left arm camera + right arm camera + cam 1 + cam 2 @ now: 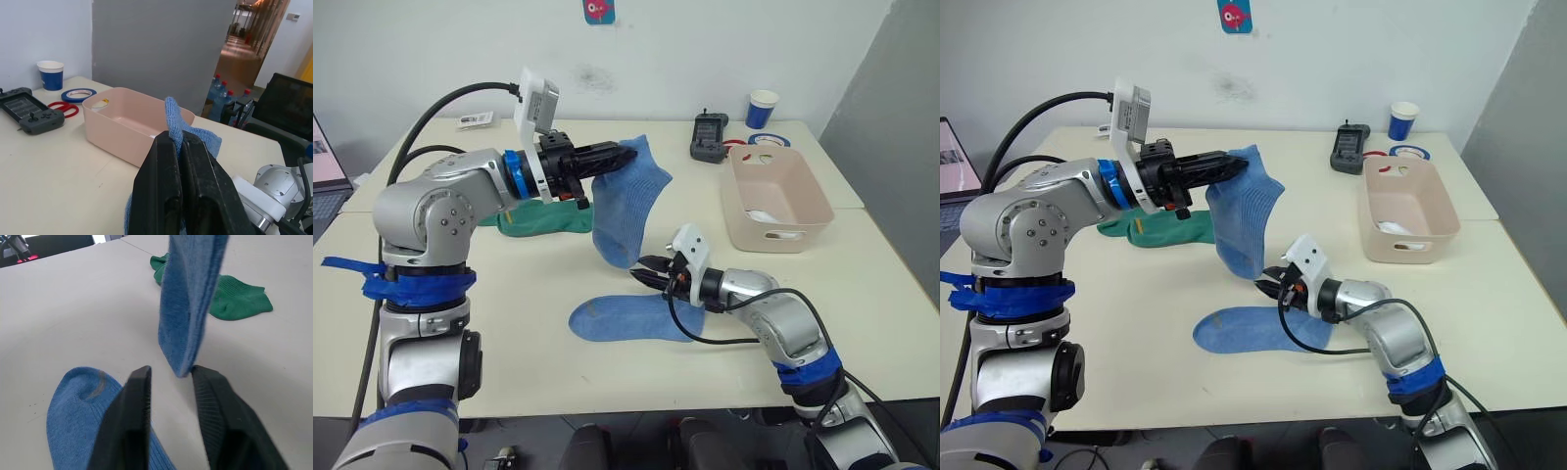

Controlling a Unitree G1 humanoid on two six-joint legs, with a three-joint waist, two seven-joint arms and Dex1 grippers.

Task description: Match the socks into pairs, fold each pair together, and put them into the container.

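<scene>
L claw (pixel 625 154) lifts blue sock (pixel 625 201) | R claw (pixel 641 274) open @ toe

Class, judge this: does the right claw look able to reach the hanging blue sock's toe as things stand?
Probably yes. The right claw is open right below the hanging sock, whose tip dangles between its fingers with nothing between.

Silver metal arms w/ blue tape bands at joints, black cables, white wrist camera housings, black two-finger left gripper (pixel 625 154) and right gripper (pixel 643 270).
</scene>
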